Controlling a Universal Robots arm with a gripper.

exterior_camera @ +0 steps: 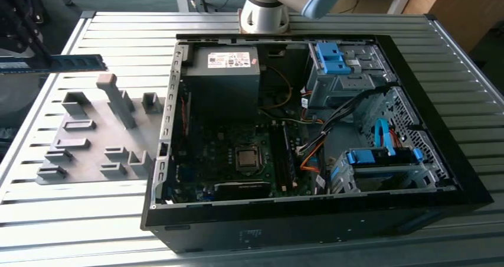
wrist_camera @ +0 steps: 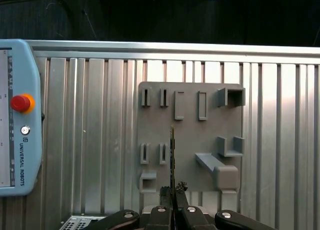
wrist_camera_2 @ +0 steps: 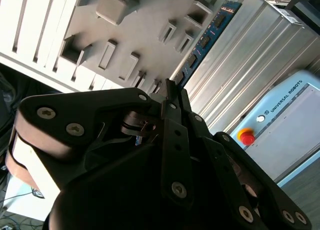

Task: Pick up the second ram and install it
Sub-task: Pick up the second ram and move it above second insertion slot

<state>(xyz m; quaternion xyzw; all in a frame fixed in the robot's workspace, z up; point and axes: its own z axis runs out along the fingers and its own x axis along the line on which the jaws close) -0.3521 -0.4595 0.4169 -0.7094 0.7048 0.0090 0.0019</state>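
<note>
Your end effector is closed narrow on the ram, a thin, flat blue board with dark chips that juts straight out past the fingertips. Beneath it, a matte grey plastic plate of slotted blocks lies on the ribbed metal surface. Beyond the plate, the open black case holds a circuit board, cables and blue latches.

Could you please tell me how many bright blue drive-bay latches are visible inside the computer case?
2. One latch tops the far drive cage; the other latch sits on the nearer cage, at the exterior view's right. Others may be hidden.
</note>
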